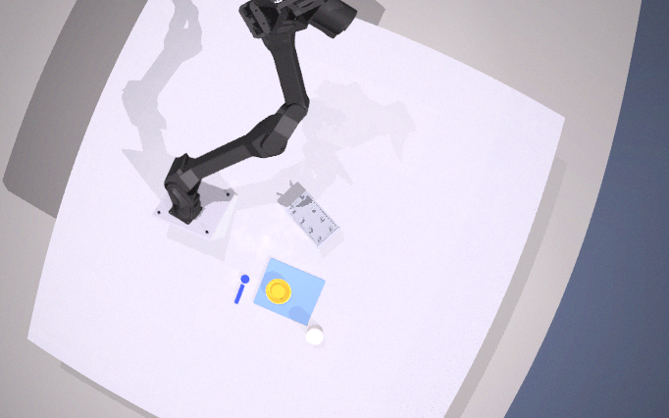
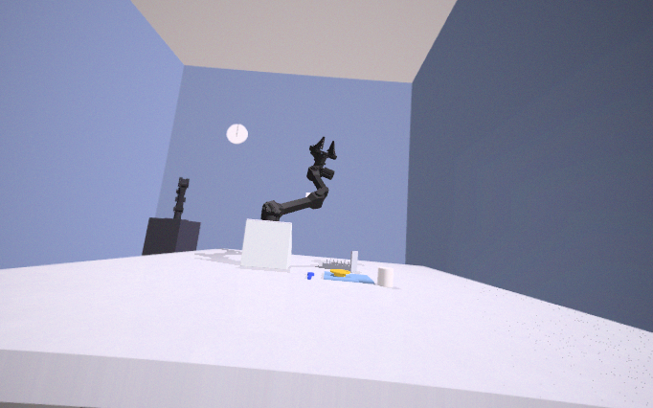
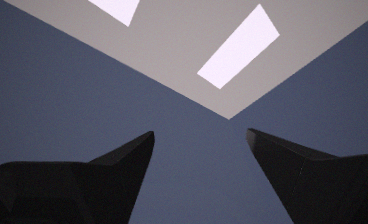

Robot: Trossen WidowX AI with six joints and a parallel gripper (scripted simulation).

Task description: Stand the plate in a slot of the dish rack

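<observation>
The yellow plate (image 1: 278, 290) (image 2: 340, 272) lies flat on a light blue mat (image 1: 303, 290) (image 2: 362, 279) on the white table. The grey dish rack (image 1: 314, 220) (image 2: 336, 263) stands on the table beyond the mat, towards the arm's base. My gripper (image 2: 324, 143) (image 3: 200, 134) is open and empty. It points up at the ceiling, high above the table and far from the plate and the rack. In the overhead view the arm's end runs out of the top edge.
A blue spoon-like utensil (image 1: 240, 288) (image 2: 310, 275) lies left of the mat. A white cup (image 1: 315, 335) (image 2: 385, 276) stands at the mat's near corner. The arm's base (image 1: 185, 202) sits on a white block (image 2: 266, 244).
</observation>
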